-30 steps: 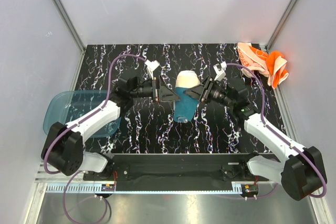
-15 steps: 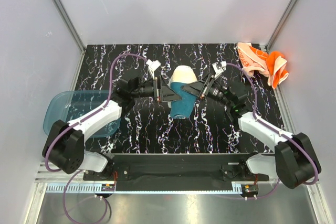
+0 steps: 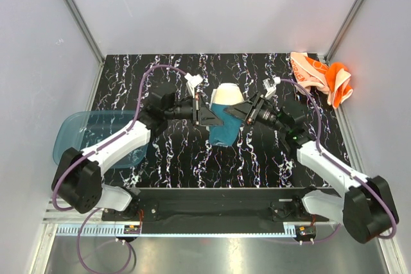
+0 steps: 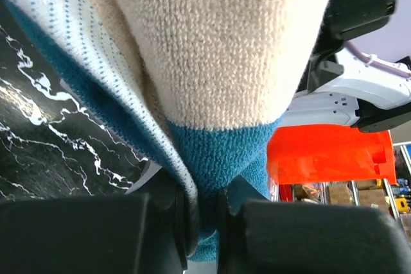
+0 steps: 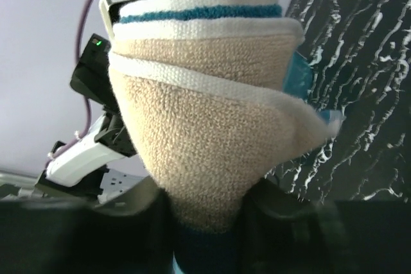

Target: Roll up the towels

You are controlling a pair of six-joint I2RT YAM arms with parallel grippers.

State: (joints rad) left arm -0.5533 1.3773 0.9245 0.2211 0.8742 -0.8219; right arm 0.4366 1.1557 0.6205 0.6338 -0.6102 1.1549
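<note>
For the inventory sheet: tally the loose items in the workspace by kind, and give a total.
Towels: 2 (teal towel in the middle, orange towel at the far right corner)
Trays: 1 (blue tray at the left edge)
Total: 3

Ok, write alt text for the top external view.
Mid-table, the left fingers and right fingers pinch opposite sides of a half-rolled teal-blue cloth towel with a cream end. A crumpled orange towel lies at the far right corner of the black marbled table; a translucent blue plastic tray straddles its left edge.
</note>
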